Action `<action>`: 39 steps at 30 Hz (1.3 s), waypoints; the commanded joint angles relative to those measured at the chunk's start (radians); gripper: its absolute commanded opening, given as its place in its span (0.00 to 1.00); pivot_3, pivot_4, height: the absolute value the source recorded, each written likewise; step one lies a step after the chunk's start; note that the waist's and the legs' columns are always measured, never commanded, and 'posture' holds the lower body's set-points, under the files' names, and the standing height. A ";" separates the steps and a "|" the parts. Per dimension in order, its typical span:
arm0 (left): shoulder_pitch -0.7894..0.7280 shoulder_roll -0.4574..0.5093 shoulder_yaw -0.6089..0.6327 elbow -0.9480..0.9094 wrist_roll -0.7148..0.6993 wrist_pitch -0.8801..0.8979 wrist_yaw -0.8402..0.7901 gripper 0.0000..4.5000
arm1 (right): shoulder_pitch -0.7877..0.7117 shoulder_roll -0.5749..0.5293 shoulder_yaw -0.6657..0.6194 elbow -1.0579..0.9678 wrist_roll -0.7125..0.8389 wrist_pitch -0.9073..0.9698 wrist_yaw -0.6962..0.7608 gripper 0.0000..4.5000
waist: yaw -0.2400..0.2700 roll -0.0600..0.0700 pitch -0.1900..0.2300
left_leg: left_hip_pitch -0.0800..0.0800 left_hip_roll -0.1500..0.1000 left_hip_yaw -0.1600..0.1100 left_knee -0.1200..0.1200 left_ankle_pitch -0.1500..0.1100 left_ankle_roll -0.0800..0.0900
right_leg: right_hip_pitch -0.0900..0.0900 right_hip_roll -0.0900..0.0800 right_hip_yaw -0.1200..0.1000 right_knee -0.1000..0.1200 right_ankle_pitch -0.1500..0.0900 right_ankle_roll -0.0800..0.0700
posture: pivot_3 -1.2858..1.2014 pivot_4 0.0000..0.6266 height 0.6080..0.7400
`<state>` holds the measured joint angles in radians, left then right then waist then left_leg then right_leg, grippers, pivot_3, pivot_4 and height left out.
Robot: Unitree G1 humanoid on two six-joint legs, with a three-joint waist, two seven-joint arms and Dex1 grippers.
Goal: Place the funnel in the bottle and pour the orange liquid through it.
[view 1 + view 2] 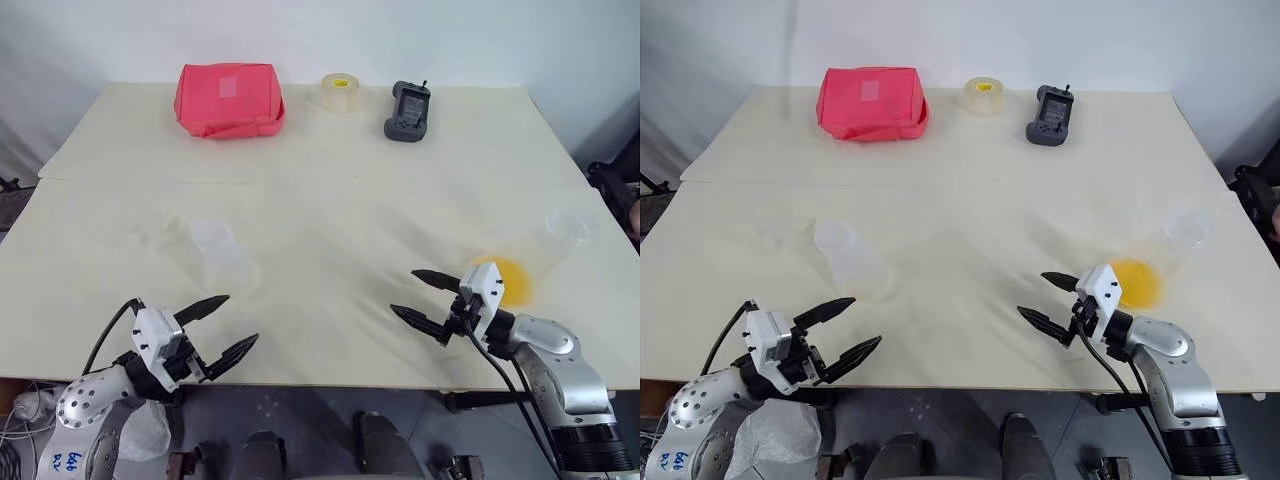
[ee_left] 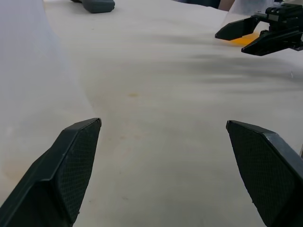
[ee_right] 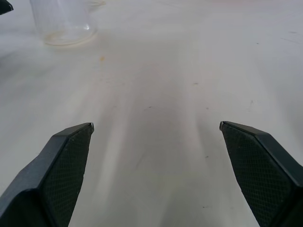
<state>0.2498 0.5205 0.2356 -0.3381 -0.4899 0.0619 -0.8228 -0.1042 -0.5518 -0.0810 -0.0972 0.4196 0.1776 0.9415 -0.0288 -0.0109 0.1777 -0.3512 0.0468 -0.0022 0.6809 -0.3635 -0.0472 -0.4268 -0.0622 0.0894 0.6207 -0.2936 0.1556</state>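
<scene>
Matt cream table [image 1: 330, 200]; clear glossy plastic bottle [image 1: 222, 255]; red cloth pouch [image 1: 229, 99].

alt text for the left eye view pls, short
Both pincers, left pincer and right pincer, hover open and empty over the near edge of a cream table. A clear cup of orange liquid stands beside the right one; a red pouch, tape roll and grey handset line the far edge.

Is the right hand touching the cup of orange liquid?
Apart. In the left eye view, the open right hand points away from the cup.
</scene>
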 commanded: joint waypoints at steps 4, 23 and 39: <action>-0.025 -0.009 0.028 -0.037 -0.024 0.023 0.057 1.00 | -0.011 0.005 0.004 -0.033 0.019 -0.002 0.014 0.99 | 0.000 0.000 0.000 | 0.000 0.000 0.000 0.000 0.000 0.000 | 0.000 0.000 0.000 0.000 0.000 0.000 | 0.52 0.24 1.00; 0.200 -0.069 0.307 -0.281 -0.146 0.141 0.309 1.00 | -0.172 0.014 0.078 0.030 0.044 0.028 0.153 0.99 | 0.002 -0.001 0.000 | 0.000 0.000 0.000 0.000 0.000 0.000 | 0.000 0.000 0.000 0.000 0.000 0.000 | 0.52 0.24 1.00; -0.183 0.065 0.184 -0.004 -0.105 0.174 0.209 1.00 | -0.192 0.029 0.093 -0.059 0.051 0.069 0.115 0.99 | -0.001 -0.001 0.000 | 0.000 0.000 0.000 0.000 0.000 0.000 | -0.001 0.000 -0.001 0.001 0.000 0.000 | 0.52 0.24 1.00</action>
<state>0.0781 0.5720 0.4143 -0.3372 -0.5958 0.2333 -0.6011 -0.2965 -0.5230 0.0254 -0.1092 0.4445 0.2437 1.0615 -0.0298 -0.0115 0.1781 -0.3516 0.0468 -0.0025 0.6812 -0.3633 -0.0476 -0.4277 -0.0622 0.0888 0.6213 -0.2935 0.1555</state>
